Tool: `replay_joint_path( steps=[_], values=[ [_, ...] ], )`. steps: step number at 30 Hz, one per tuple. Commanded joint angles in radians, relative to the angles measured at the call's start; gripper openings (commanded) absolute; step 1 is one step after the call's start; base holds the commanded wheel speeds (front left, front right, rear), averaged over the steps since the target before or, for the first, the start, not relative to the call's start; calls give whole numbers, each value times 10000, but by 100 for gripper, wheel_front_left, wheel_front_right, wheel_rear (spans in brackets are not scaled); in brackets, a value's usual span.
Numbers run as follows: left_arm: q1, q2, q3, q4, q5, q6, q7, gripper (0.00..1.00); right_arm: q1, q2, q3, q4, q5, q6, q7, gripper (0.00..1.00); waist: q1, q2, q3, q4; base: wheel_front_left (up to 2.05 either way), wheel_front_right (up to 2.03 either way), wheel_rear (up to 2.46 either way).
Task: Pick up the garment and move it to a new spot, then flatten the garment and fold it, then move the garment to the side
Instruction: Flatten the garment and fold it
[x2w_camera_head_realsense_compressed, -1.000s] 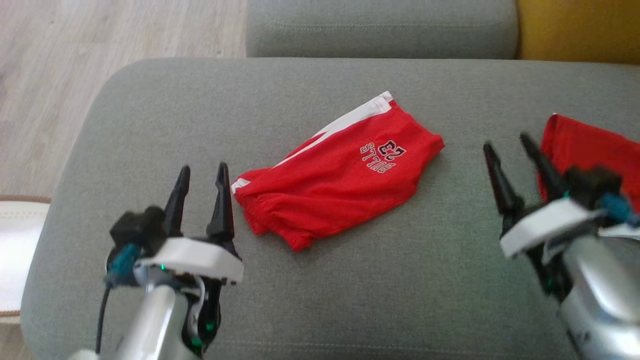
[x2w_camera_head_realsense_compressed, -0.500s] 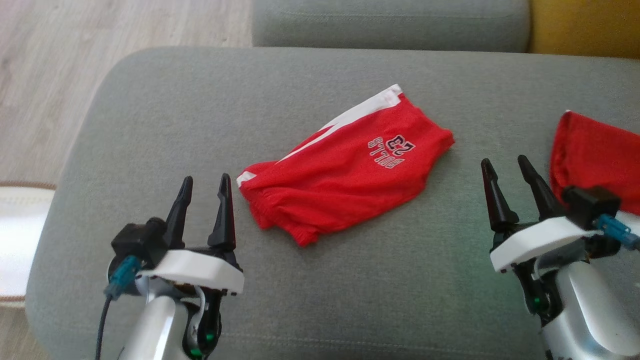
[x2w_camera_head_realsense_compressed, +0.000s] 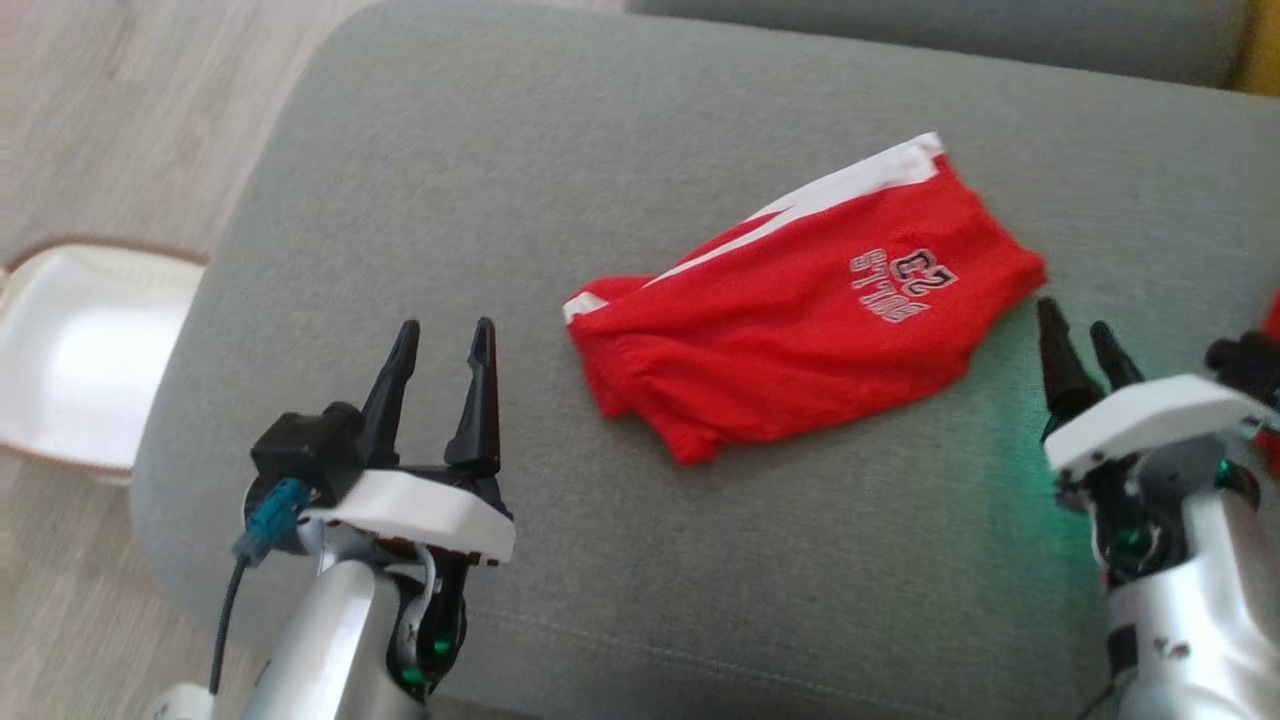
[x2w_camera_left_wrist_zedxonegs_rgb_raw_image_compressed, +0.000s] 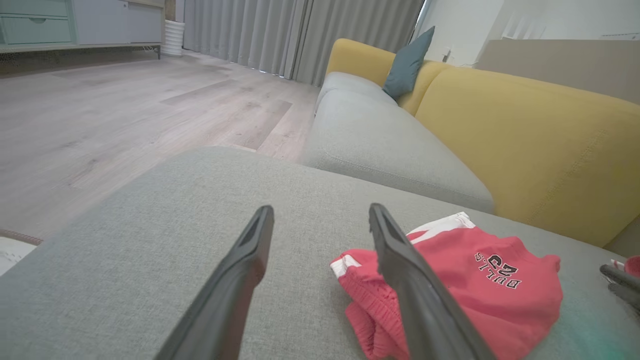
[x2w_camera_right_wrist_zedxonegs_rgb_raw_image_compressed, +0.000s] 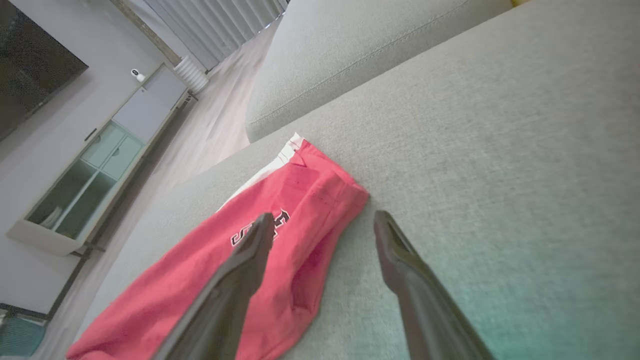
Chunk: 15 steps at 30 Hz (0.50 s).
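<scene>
Both grippers are hanging open, holding nothing. The left gripper (x2w_camera_head_realsense_compressed: 447, 335) is pointing across the grey cushion (x2w_camera_head_realsense_compressed: 500, 150), and the red shorts (x2w_camera_head_realsense_compressed: 800, 320) are lying just ahead and to its right, waistband end nearest, not touching it. The right gripper (x2w_camera_head_realsense_compressed: 1072, 318) is hovering just short of the leg end, with the printed corner ahead and to its left. Its wrist view is showing one finger over the cloth, though I cannot tell if it is touching.

The shorts are looking doubled over, not spread, so I'd judge a grasp is being lined up, whether for the first lift or the move aside. Next, each gripper is needing to come down on its near end and pinch cloth, not cushion.
</scene>
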Motion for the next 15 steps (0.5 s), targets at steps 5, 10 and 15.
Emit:
replay_joint_path(
  steps=[5,10,15],
  values=[
    [-638,27,35,-320,-204,87,-120,100,-1331,174,-796,628,427,-7,651,100,0,0,655,918,0,0,0],
    [-748,27,-84,-341,-317,144,-120,100,-1925,181,-1572,1445,138,-7,945,100,0,0,887,1265,0,0,0],
    [-875,27,-188,-391,-424,188,-120,100,-2618,184,-2381,2377,-758,-7,1324,100,0,0,1110,1590,0,0,0]
  ],
)
